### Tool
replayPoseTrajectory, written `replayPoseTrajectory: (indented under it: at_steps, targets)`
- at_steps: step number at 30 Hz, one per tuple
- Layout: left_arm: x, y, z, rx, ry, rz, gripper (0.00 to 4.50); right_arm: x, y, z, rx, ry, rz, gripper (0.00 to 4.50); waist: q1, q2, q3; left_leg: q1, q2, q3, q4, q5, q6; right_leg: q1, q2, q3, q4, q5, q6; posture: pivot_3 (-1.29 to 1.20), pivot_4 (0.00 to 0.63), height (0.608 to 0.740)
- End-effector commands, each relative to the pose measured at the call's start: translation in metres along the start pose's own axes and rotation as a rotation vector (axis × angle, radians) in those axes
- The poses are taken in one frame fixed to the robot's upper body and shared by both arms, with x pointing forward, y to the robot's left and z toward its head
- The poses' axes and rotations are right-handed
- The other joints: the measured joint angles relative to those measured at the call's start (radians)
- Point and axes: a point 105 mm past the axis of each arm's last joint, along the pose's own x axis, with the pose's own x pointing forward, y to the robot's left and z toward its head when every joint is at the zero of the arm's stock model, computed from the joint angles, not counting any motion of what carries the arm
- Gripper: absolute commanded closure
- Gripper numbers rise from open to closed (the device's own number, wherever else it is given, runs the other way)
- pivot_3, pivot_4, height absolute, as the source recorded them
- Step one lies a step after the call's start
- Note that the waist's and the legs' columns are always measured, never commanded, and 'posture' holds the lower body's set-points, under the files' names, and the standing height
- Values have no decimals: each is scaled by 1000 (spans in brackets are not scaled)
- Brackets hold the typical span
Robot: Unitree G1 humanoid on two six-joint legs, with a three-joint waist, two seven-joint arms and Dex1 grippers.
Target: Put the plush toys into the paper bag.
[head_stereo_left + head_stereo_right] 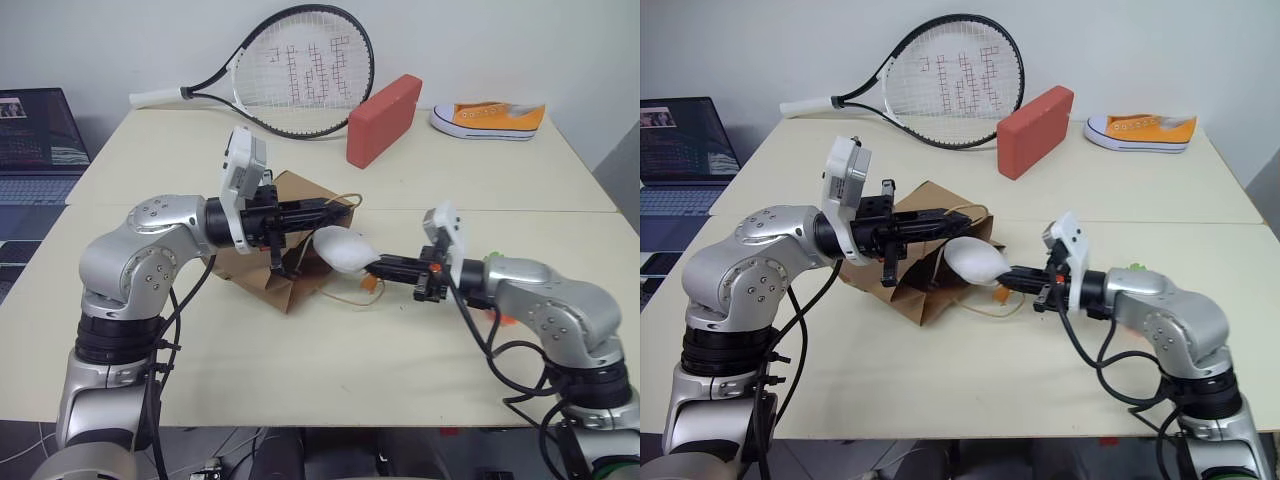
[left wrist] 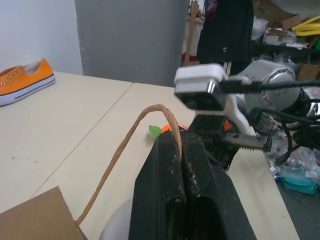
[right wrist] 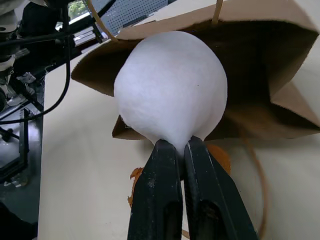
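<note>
The white egg toy [image 3: 171, 90] hangs pinched in the right gripper [image 3: 176, 150], level with the paper bag [image 1: 262, 262]'s mouth, ready to be pushed in. The left gripper [image 2: 181, 170] is clamped on a handle [image 2: 131, 145], lifting it so the mouth gapes. The carrot toy [image 2: 161, 130] probably lies on the table [image 1: 330, 370] behind the right arm.

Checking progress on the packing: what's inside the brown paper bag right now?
The brown kraft paper bag gapes open; its visible interior looks dark and bare. The white egg-shaped plush toy, pinched in the right gripper, covers much of the opening.
</note>
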Motion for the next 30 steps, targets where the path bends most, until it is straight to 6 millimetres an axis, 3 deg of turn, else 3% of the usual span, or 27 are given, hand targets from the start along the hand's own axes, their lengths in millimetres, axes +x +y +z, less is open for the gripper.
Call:
replayPoseTrajectory:
  at_steps: [1,8,18,25,30]
  targets:
    - [-2,-3,13,38,-37,-10,4500,7,-1,-1,-1,-3,-23,4466,0,0,0,0,0,0,0,0,0,0,0,0,0,0,0,0,150,740]
    - [0,-9,13,34,-33,-41,4500,25,-7,-4,58,26,-71,4466,-2,0,0,0,0,0,0,0,0,0,0,0,0,0,0,0,150,740]
    - [8,-23,2,11,-3,-118,4500,50,-9,16,154,16,-49,4466,-7,0,0,0,0,0,0,0,0,0,0,0,0,0,0,0,150,740]
    - [10,-26,0,4,1,-131,4500,66,-24,19,213,-1,-110,4466,-8,0,0,0,0,0,0,0,0,0,0,0,1,0,0,0,150,740]
    - [7,-27,-1,-1,9,-132,4500,70,-31,20,218,-47,-165,3137,-9,0,0,0,0,0,0,0,0,0,0,0,1,0,0,0,150,740]
